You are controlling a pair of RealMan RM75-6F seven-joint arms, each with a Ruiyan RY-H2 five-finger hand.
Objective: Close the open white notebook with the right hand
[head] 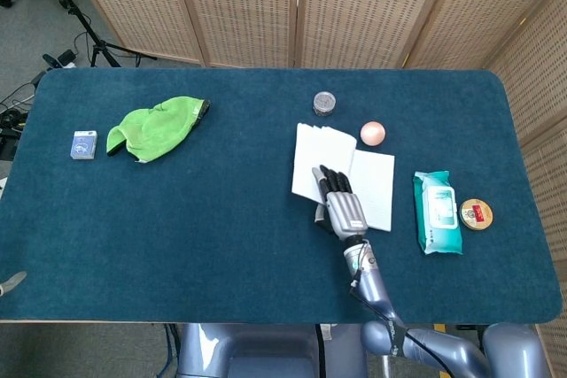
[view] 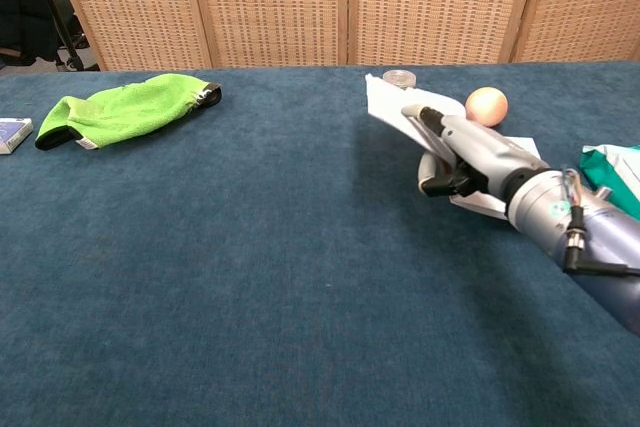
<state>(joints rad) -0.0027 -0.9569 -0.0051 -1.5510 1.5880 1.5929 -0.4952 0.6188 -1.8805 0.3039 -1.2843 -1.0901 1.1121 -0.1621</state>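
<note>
The white notebook lies right of the table's middle. Its right half is flat on the blue cloth. Its left half stands raised, tilted up over the spine. My right hand reaches in from the near edge, and its fingers lie stretched over the inner side of the raised half. The thumb is below, holding the paper against the fingers. In the chest view the same hand hides part of the flat half. Only a tip of the left hand shows, at the left edge of the head view.
Just behind the notebook are a small clear jar and an orange ball. A green wipes pack and a round tin lie to its right. Far left are a green cloth and a small blue box.
</note>
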